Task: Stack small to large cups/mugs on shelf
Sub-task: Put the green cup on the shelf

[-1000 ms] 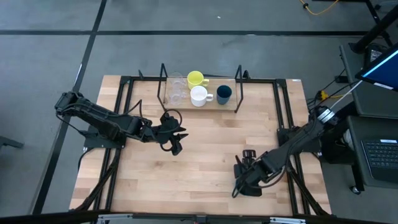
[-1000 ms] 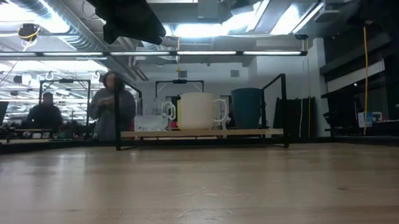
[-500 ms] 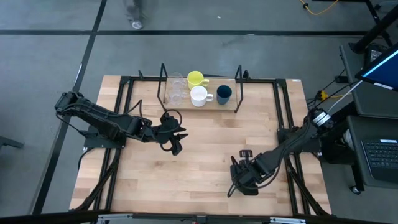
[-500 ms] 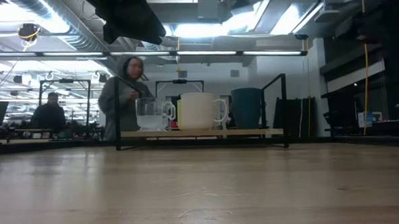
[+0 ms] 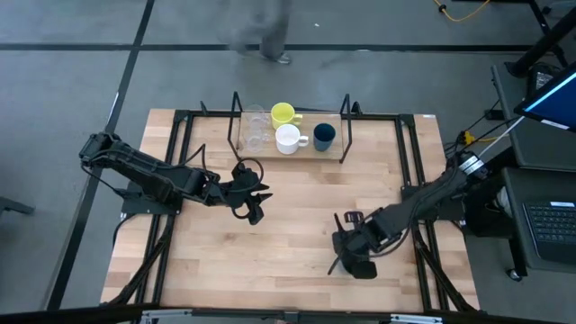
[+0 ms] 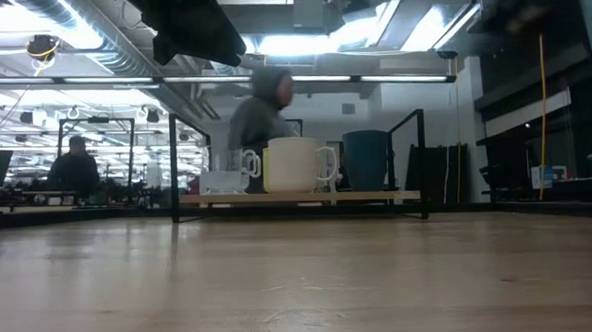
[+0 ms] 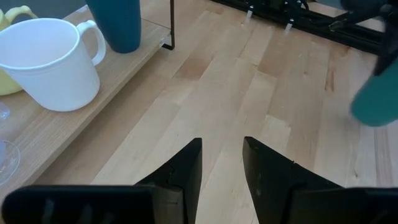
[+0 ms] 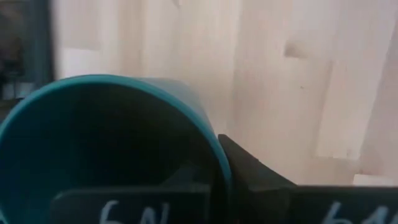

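The shelf (image 5: 270,153) stands at the table's far middle. On its board rest two clear glass cups (image 5: 255,133), a yellow mug (image 5: 284,114), a white mug (image 5: 288,139) and a dark blue cup (image 5: 324,135). My right gripper (image 5: 349,256) is near the table's right front, shut on a dark green cup (image 8: 93,143). In the high view the gripper hides the cup. My left gripper (image 5: 258,202) hangs left of centre, in front of the shelf. It is open, with bare table between its fingers (image 7: 186,171). My right gripper has the dark green cup by its rim (image 8: 217,146), one finger (image 8: 180,177) inside the cup and the other finger (image 8: 261,180) outside the wall. The fingers come from above, pointing steeply down. The cup sits upright with its mouth up; whether its base is off the table I cannot tell.
Black rails (image 5: 180,180) run along the table's left, right and far sides. Bare wood lies between the two grippers and in front of the shelf (image 6: 297,198). A person (image 6: 264,112) walks past behind the table.
My right gripper has shifted a little toward the table's left edge. A teal blur has come into the low view's right edge. Behind the table a person has walked from left to right.
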Available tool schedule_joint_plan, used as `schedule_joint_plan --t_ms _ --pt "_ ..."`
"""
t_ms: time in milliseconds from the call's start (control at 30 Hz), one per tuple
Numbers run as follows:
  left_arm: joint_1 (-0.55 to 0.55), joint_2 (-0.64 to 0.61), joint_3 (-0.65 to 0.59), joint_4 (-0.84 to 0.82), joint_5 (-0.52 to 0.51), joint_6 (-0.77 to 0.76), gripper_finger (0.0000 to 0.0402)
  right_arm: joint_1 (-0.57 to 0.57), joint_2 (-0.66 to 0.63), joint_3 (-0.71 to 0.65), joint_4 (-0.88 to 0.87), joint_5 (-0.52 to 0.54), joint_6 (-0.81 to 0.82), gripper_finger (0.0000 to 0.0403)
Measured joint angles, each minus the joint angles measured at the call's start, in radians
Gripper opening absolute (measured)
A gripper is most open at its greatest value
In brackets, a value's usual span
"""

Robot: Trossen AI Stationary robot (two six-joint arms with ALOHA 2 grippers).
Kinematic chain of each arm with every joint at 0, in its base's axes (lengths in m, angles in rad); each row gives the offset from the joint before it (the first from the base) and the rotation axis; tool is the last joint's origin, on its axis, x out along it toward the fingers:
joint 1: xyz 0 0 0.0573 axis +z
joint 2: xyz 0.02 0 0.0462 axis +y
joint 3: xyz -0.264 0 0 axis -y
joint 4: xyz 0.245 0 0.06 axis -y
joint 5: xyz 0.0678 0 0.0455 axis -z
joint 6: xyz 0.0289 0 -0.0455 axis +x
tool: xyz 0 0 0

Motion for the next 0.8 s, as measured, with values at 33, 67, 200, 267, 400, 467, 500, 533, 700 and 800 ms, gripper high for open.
schedule_joint_plan --t_ms 33,67,200,267,400,467,500,533,700,800 --pt "0.0 0.0 0.0 0.0 0.0 0.0 0.011 -0.008 -0.008 0.022 -0.008 -0.022 -0.017 0.0008" --pt "0.0 0.0 0.0 0.0 0.0 0.0 0.011 -0.015 -0.019 0.048 -0.013 -0.037 -0.036 0.0008" --pt "0.0 0.0 0.0 0.0 0.0 0.0 0.011 -0.042 -0.065 0.184 -0.103 -0.033 -0.091 0.0008" --pt "0.0 0.0 0.0 0.0 0.0 0.0 0.011 -0.057 -0.088 0.257 -0.151 0.009 -0.117 0.0008" --pt "0.0 0.0 0.0 0.0 0.0 0.0 0.011 -0.084 -0.128 0.386 -0.211 0.086 -0.156 0.0008" --pt "0.0 0.0 0.0 0.0 0.0 0.0 0.011 -0.091 -0.136 0.441 -0.24 0.121 -0.172 0.0008" --pt "0.0 0.0 0.0 0.0 0.0 0.0 0.011 -0.097 -0.138 0.469 -0.26 0.135 -0.18 0.0008" --pt "0.0 0.0 0.0 0.0 0.0 0.0 0.011 -0.103 -0.14 0.496 -0.277 0.15 -0.192 0.0008" --pt "0.0 0.0 0.0 0.0 0.0 0.0 0.011 -0.156 -0.14 0.588 -0.343 0.16 -0.217 0.0008" --pt "0.0 0.0 0.0 0.0 0.0 0.0 0.011 -0.2 -0.14 0.621 -0.349 0.161 -0.255 0.0008"
